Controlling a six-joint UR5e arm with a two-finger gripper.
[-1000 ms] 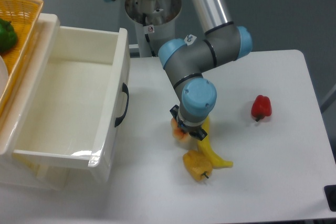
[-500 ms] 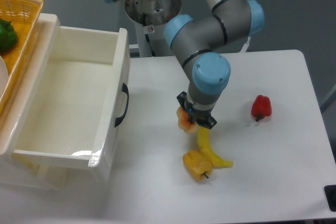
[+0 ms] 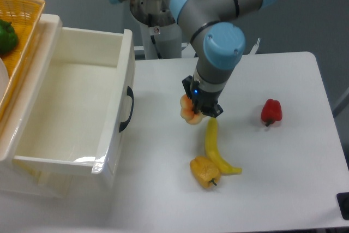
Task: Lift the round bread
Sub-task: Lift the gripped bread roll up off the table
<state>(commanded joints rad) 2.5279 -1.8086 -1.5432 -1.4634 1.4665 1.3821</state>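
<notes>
Gripper (image 3: 199, 107) clenched on round bread (image 3: 189, 110), bread at its 9 o'clock side, apparently lifted off white table (image 3: 283, 189). Banana (image 3: 216, 148) at 5 o'clock below, yellow pepper (image 3: 204, 171) beyond; straight-up lift looks unobstructed.

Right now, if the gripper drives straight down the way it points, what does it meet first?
Likely bare table. The gripper, shut on the round bread, points down; the banana lies just right of that line, though depth is unclear.
</notes>
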